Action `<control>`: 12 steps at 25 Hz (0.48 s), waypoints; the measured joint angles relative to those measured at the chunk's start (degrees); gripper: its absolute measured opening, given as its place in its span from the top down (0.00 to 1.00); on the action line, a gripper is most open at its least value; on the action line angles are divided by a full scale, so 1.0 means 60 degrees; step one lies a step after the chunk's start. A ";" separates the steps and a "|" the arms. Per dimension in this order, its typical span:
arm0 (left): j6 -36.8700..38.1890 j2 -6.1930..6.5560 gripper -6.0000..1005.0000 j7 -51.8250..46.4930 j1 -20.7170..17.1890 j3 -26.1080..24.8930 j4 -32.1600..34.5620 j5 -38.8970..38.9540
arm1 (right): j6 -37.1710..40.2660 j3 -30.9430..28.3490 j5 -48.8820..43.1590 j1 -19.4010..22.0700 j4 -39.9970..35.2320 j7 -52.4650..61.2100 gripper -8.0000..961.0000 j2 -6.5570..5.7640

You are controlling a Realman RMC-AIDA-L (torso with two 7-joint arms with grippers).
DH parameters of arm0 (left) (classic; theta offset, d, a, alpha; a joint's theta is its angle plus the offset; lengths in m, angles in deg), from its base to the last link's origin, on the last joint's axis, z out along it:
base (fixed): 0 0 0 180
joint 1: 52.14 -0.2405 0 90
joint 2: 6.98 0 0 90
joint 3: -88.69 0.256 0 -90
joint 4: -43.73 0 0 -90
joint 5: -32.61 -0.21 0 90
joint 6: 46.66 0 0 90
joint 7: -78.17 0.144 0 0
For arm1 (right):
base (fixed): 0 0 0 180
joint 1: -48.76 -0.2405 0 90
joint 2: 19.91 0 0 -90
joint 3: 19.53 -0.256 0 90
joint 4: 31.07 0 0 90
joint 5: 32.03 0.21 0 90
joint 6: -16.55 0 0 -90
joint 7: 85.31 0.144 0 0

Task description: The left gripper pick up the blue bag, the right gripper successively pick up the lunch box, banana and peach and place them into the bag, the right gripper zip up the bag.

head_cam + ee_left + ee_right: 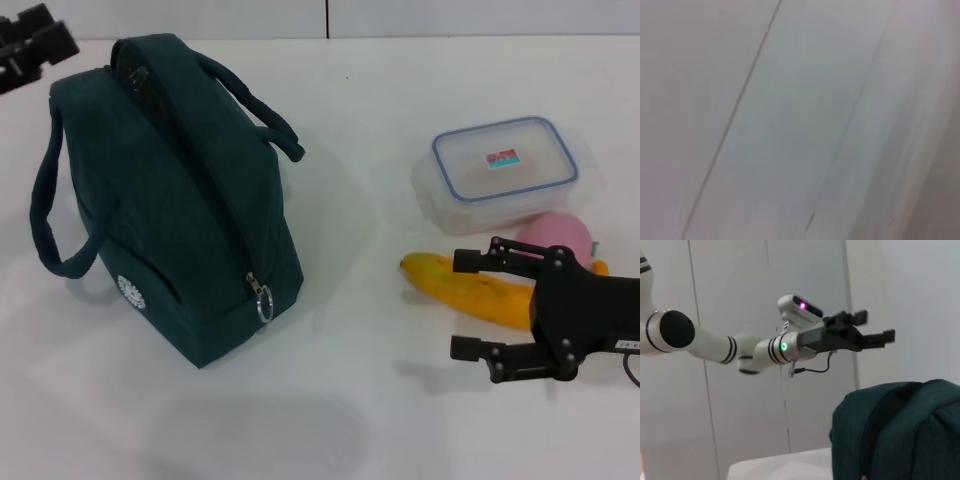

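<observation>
The blue bag (170, 200) stands upright on the white table, its handles hanging to both sides and its zipper ring pull (264, 300) at the near end. My left gripper (30, 45) hovers open at the far left, above and behind the bag and apart from it. The right wrist view shows the left gripper (875, 327) over the blue bag (900, 430). My right gripper (465, 305) is open at the near right, its fingers straddling the banana (470, 288) from above. Behind it lies the peach (555, 235), and farther back the lunch box (505, 165). The left wrist view shows only pale blurred surface.
A bare stretch of the white table (350, 400) lies between the bag and the food items. A wall with panel seams (740, 405) rises behind the table.
</observation>
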 joint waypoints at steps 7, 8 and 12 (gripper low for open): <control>-0.0780 -0.0055 0.21 -0.4495 0.0291 -0.0025 0.4122 -0.2482 | -0.0281 -0.0005 0.0285 0.0072 0.0003 -0.0050 0.10 -0.0017; -0.0783 -0.0035 0.21 -0.5219 0.0332 -0.0016 0.4772 -0.2857 | -0.0321 -0.0005 0.0326 0.0090 0.0002 -0.0051 0.10 -0.0023; -0.0554 -0.0012 0.22 -0.7501 0.0288 0.0269 0.6897 -0.3682 | -0.0460 -0.0010 0.0425 0.0140 0.0002 -0.0093 0.10 -0.0033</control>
